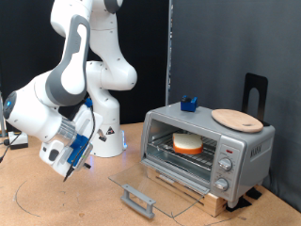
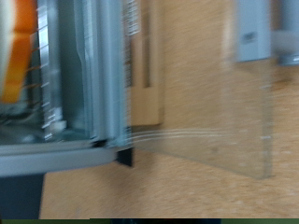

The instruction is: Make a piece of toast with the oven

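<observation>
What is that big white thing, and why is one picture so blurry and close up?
The white thing is a robot arm. Its fingers are at the bottom end, holding nothing. One picture is taken from across the room. The blurry one comes from a camera on the robot's hand, looking at the oven from close up. The oven's glass door is folded down open, and the piece of toast sits on the rack inside. A round wooden board and a small blue object rest on top.

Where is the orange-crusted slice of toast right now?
In the exterior view, the orange-crusted slice of toast lies on the wire rack inside the silver-grey toaster oven, right of centre, behind the glass door folded down open.
</observation>
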`<state>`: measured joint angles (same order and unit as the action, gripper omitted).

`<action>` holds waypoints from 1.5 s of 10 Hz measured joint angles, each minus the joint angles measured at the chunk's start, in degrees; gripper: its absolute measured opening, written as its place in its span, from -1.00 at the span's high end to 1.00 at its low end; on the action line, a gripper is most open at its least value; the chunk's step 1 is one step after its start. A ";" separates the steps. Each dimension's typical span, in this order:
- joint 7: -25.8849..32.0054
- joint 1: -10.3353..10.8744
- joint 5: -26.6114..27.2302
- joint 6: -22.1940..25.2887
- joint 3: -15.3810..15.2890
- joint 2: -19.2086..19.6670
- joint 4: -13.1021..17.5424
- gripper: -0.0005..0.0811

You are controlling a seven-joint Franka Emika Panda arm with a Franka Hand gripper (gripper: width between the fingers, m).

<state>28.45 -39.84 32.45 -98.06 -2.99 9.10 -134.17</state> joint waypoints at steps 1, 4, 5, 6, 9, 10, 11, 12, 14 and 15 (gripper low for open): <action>1.28 0.00 -0.01 1.75 -0.03 0.41 0.08 -0.99; 2.08 0.17 0.57 -1.03 -1.08 5.16 0.35 -0.99; 2.08 0.32 0.59 -3.42 -1.42 7.17 0.53 -0.99; 2.06 0.46 0.52 -5.14 -1.61 9.21 0.87 -0.99; 1.95 0.67 0.17 -6.61 -1.78 14.23 2.32 -0.99; 1.94 0.70 0.17 -6.50 -2.17 15.08 2.50 -0.99; 1.93 0.92 0.17 -6.39 -2.69 15.51 2.38 -0.99; 1.94 1.25 0.17 -6.40 -3.35 15.65 2.00 -0.99; 2.45 2.32 0.16 -7.42 -4.98 15.64 0.46 -0.99; 2.67 2.93 0.24 -8.30 -6.01 15.54 -0.60 -0.99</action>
<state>31.12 -36.92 32.69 -106.36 -8.99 24.64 -134.77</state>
